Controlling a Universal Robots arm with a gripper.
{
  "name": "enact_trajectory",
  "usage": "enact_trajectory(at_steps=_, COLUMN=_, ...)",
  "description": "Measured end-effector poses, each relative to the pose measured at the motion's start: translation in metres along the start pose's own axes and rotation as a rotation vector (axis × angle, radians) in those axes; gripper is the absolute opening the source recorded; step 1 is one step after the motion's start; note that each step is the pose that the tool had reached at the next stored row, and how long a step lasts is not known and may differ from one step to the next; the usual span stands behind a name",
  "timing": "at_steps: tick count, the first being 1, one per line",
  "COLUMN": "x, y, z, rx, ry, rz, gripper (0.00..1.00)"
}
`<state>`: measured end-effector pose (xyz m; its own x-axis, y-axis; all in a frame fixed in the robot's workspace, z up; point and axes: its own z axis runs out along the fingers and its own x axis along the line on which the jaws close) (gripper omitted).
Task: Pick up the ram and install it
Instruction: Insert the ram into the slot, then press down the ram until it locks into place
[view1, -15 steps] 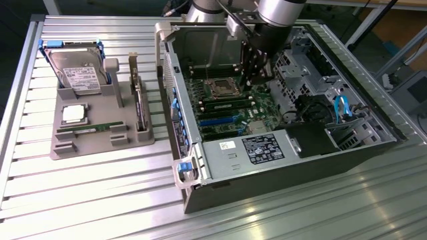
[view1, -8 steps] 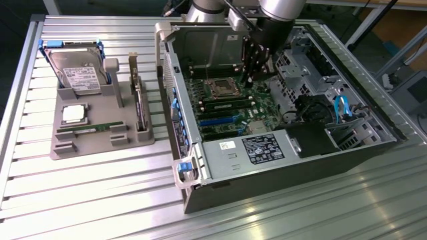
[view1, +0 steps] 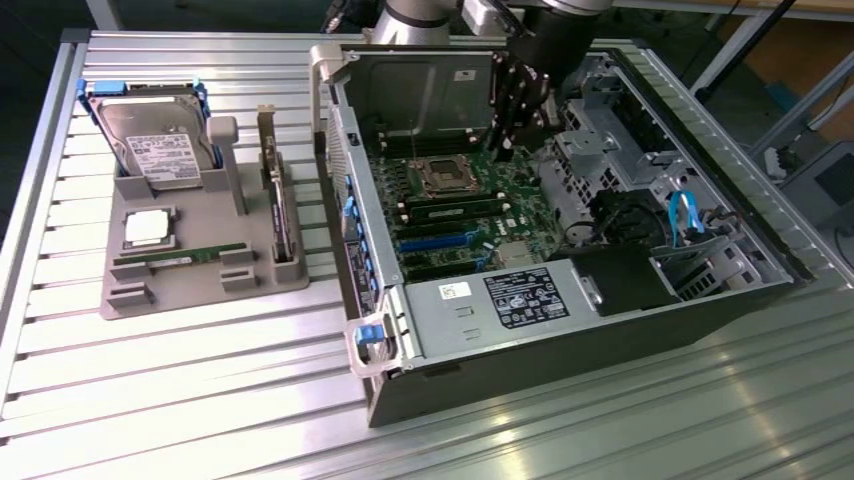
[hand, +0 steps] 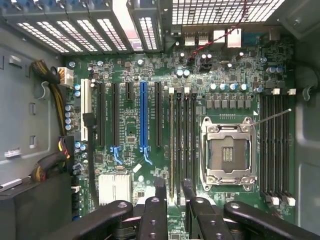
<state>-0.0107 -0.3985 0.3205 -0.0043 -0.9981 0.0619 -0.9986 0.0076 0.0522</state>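
A slatted metal table (view1: 200, 400) carries a grey holder (view1: 274, 280) toward the exterior view's left and, just beside it, an open computer case (view1: 534, 370) lying on its side. In the holder, a silver hard drive (view1: 158, 140) leans at the far end, a square processor chip (view1: 147, 228) lies flat in a pocket, and a dark expansion card (view1: 278, 210) stands on edge. Inside the case, a green motherboard (hand: 130, 130) shows a metal-framed CPU socket (hand: 227, 152), a long blue slot (hand: 143, 117), a labelled power supply (view1: 514, 295) and blue cables (view1: 687, 215)
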Motion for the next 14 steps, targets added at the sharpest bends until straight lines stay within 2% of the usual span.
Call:
enact_trajectory(at_steps=3, x=0.001, y=0.0005, z=-0.0106, rx=0.0000, ry=0.0000, rz=0.000, gripper=0.25)
enact_trajectory(at_steps=6, x=0.001, y=0.0009, z=-0.0163, rx=-0.0001, ry=0.0000, rz=0.000, gripper=0.25)
enact_trajectory(at_steps=8, x=0.001, y=0.0008, z=-0.0164, rx=0.0001, ry=-0.0019, rz=0.000, gripper=0.25)
enact_trajectory(at_steps=14, x=0.001, y=0.0009, z=-0.0164, rx=0.0000, ry=-0.0018, rz=0.000, gripper=0.25)
